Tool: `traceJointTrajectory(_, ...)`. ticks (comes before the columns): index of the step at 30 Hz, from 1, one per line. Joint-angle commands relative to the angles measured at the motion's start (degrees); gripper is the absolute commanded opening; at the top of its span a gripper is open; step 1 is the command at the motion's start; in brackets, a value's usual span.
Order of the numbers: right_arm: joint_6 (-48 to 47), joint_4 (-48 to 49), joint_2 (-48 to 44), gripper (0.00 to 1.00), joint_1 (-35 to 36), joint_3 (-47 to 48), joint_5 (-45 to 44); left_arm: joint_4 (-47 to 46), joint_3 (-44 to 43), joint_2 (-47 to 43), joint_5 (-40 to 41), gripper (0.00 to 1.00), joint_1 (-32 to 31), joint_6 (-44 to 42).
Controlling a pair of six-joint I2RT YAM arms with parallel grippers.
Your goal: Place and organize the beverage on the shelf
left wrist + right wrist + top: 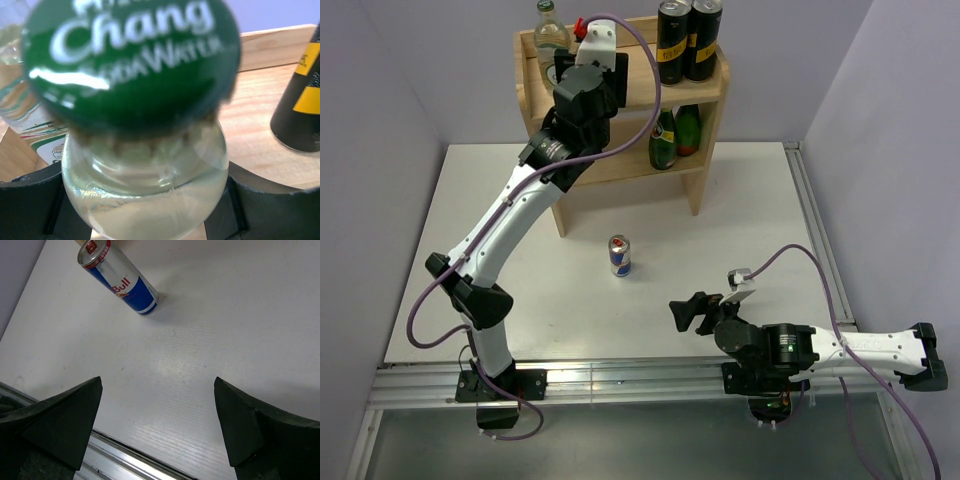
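Observation:
My left gripper (pixel 145 200) is shut on the body of a clear bottle with a green "Chang" cap (pixel 130 60), held over the top board (pixel 260 130) of the wooden shelf (pixel 712 140). A second clear bottle (pixel 550 30) stands on that board just to the left. Two dark-green bottles (pixel 663 140) stand on the lower tier. A blue-silver can (pixel 619 256) stands alone on the table in front of the shelf. My right gripper (pixel 690 312) hangs open low over the table's near right part, pointing at the can (pixel 118 277), with nothing between its fingers.
Two black-and-yellow cans (pixel 688 40) stand at the right end of the shelf's top board, one showing in the left wrist view (pixel 302 100). A metal rail (pixel 620 380) runs along the table's near edge. Purple walls close in behind and at both sides.

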State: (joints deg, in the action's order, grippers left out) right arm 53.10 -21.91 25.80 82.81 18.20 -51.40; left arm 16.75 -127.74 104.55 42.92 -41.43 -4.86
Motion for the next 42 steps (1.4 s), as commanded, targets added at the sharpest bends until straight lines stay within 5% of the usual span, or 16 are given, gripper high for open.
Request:
traceJointTrajectory(1, 0.25, 1.26, -0.14, 1.00, 0.60, -0.79, -2.22, -9.46, -3.57, -1.02, -1.69, 0.00, 1.70, 1.08)
traceJointTrajectory(33, 0.34, 1.26, 0.13, 1.00, 0.95, -0.71, -2.39, -9.37, -0.31, 2.85, -5.65, 0.00, 8.65, 7.68)
traceJointTrajectory(36, 0.51, 1.08, 0.04, 1.00, 1.04, -0.71, -2.57, -9.02, -0.66, 3.37, -5.56, 0.10, 8.65, 7.33)
traceJointTrajectory(42, 0.69, 0.91, -0.31, 1.00, 1.13, -0.79, -2.66, -7.53, -1.37, 4.95, -6.00, 0.53, 8.65, 6.97)
